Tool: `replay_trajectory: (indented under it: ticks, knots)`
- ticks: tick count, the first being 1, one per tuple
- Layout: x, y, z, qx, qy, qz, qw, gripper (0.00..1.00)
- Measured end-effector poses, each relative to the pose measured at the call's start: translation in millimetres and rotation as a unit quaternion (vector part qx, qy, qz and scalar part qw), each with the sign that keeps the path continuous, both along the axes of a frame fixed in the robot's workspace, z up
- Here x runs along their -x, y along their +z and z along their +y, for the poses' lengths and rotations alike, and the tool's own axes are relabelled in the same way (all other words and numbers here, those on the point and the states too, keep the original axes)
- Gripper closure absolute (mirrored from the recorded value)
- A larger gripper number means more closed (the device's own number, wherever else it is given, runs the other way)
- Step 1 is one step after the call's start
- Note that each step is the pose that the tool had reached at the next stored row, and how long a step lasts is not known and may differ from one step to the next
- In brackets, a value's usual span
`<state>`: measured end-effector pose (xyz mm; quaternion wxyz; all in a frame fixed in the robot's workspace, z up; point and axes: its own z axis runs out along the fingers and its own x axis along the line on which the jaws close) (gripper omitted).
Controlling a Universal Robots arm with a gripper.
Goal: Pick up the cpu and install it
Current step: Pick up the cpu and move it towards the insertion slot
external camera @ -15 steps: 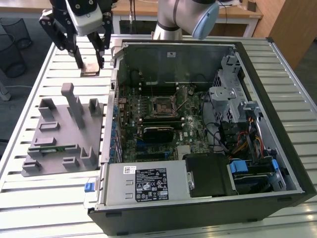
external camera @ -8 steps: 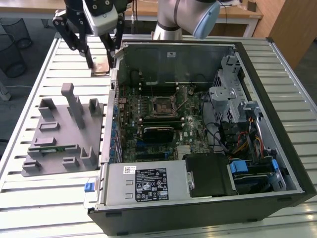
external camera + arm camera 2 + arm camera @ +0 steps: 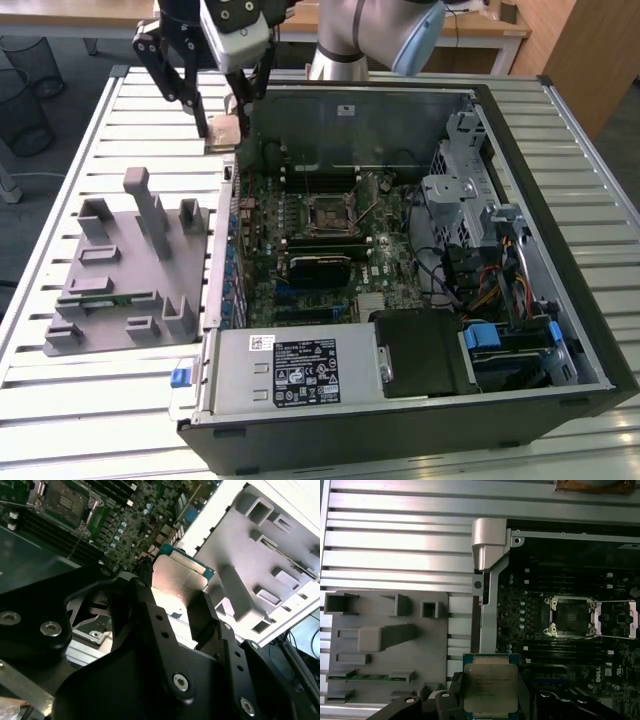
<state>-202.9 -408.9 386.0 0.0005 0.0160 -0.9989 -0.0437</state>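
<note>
Gray parts fixture (image 3: 130,260) on table (image 3: 80,400), 9 o'clock of PC case (image 3: 560,330) in exterior view. Gripper (image 3: 222,112) fingers (image 3: 145,600) clamped on cpu (image 3: 490,684) edges. Chip held off table near case wall, 10 o'clock of socket (image 3: 330,213).

Risks: thin edge hold slips, chip drops onto motherboard (image 3: 300,280); tilted seating bends pins.

Chip underside hidden. Orientation mark and socket pins hard to make out.

Slatted metal table (image 3: 90,400), wooden desk (image 3: 70,10) behind

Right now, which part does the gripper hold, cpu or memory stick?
The cpu, the silver square in the gripper; the green memory stick lies in the gray holder.
</note>
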Motion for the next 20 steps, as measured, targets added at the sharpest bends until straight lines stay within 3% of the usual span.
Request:
replay_trajectory:
  ticks: [20]
  knots:
    - [-45.9, -0.1, 0.0, -0.0001, 0.000, -0.0001, 1.0000, 0.47]
